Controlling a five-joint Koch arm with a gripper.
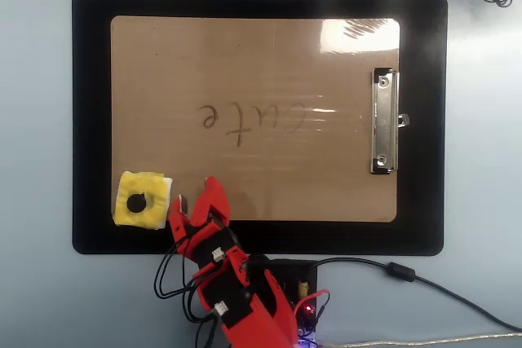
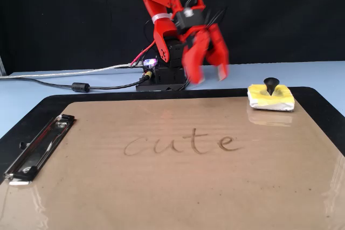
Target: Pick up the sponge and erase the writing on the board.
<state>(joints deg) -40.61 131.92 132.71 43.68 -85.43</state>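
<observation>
The yellow sponge (image 1: 143,200) with a dark round knob lies on the board's lower left corner in the overhead view, and at the far right (image 2: 271,98) in the fixed view. The tan board (image 1: 245,55) (image 2: 161,197) carries the writing "cute" (image 1: 253,120) (image 2: 180,144) at its middle. My red gripper (image 1: 194,195) (image 2: 207,75) is open with nothing between its fingers. It hovers, blurred, above the board's edge nearest the arm's base. It is just right of the sponge in the overhead view and apart from it.
The board's silver clip (image 1: 384,122) (image 2: 38,149) sits on one short side. A black mat (image 1: 90,120) lies under the board. Cables (image 2: 81,86) run from the arm's base (image 1: 294,291) across the light blue table.
</observation>
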